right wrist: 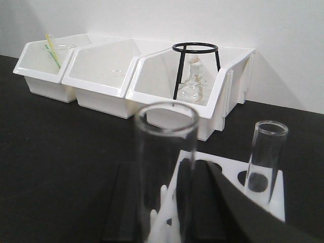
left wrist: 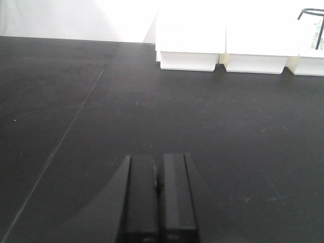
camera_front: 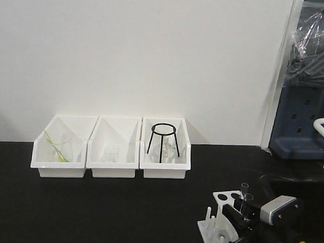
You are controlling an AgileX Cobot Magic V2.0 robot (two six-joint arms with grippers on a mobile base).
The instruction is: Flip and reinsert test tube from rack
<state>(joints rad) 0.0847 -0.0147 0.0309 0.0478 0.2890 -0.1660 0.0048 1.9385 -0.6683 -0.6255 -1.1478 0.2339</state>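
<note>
While the right gripper (right wrist: 174, 212) sits at the rack (camera_front: 222, 218) in the table's (camera_front: 93, 215) near-right corner, the left gripper (left wrist: 158, 200) is parked well away over bare black surface, fingers pressed together, nothing between them. So the right arm is the one on the job.

Key relation: the near test tube (right wrist: 164, 167) stands upright right in front of the right wrist camera, long axis vertical, open mouth up. It lies between the dark fingers (right wrist: 200, 197), with one finger showing through the glass. Looks clamped on the tube, but the actual contact is hidden low in the frame, so I judge it gripped rather than see it. Can't tell if the tube's bottom is seated in a hole or already clear of the plate.

A second tube (right wrist: 266, 157) stands upright in a rack hole to the right, apart from the gripper.

Tube itself: clear glass, plain rim, empty, slippery-looking. Rack is small, white, round holes in the top plate, pegs along the left side.

My read: a flip needs the tube lifted straight up along its axis before any wrist roll, else it hits the plate or pegs.

Three white bins (camera_front: 111, 151) sit at the back wall, well clear.
</note>
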